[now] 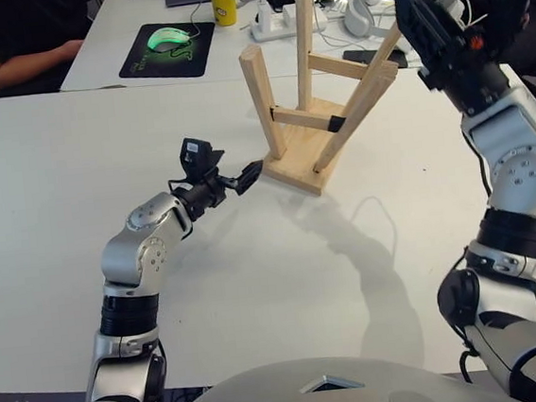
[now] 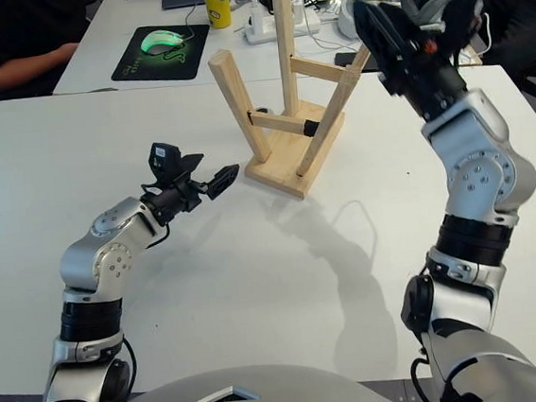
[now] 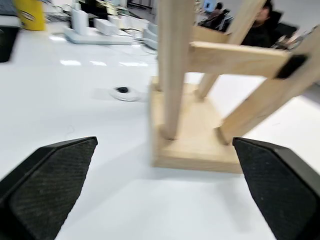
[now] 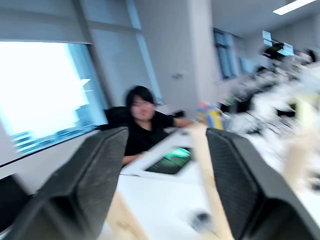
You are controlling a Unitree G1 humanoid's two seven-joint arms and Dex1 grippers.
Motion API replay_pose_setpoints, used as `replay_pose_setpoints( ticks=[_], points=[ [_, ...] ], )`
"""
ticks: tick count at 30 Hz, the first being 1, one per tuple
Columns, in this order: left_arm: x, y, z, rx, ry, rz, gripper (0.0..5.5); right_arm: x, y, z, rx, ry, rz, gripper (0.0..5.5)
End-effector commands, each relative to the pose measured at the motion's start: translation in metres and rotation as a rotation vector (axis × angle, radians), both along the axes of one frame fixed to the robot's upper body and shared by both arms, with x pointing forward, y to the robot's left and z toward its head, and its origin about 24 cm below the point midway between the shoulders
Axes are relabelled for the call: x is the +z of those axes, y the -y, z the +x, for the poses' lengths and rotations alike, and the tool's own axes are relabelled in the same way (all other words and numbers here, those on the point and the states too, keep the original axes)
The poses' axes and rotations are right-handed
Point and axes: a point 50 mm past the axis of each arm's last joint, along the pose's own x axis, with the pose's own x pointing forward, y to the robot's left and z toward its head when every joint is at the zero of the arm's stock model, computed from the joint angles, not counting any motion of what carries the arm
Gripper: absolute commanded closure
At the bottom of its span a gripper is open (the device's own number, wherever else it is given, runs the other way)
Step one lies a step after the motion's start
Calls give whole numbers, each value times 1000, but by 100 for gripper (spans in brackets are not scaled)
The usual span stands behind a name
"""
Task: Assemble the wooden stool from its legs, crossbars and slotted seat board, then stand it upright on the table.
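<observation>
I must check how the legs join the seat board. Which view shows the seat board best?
The left wrist view: the seat board lies close, with legs entering it. Both eye views show it smaller and tilted. The right wrist view gives blurred legs instead.

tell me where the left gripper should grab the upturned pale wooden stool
Grip the near leg of the upturned pale wooden stool, just above the flat seat board, coming in level from the robot's left. The open left gripper faces that side; the square leg stands free and looks narrow enough for its fingers, while the board's edge sits low against the white table.
</observation>
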Motion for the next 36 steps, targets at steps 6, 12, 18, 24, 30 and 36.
replay_pose_setpoints(
  ticks=[6, 12, 18, 24, 30, 36],
  points=[
    [-42, -25, 52, 157, 27, 349, 50, -108, -9, -4, -58, -368, -411, 401],
    [-58, -1, 70, 126, 11, 367, 50, -157, -62, -23, 164, -498, -582, 491],
    [-65, 14, 74, 105, 3, 362, 50, -168, -75, -25, 189, -533, -677, 549],
    [-64, 18, 77, 108, -7, 363, 50, -170, -78, -20, 190, -542, -734, 549],
    [-63, 15, 78, 113, -5, 373, 50, -173, -79, -18, 204, -550, -764, 549],
    [-66, 19, 75, 50, -11, 348, 50, -176, -87, -12, 270, -525, -797, 549]
  ],
)
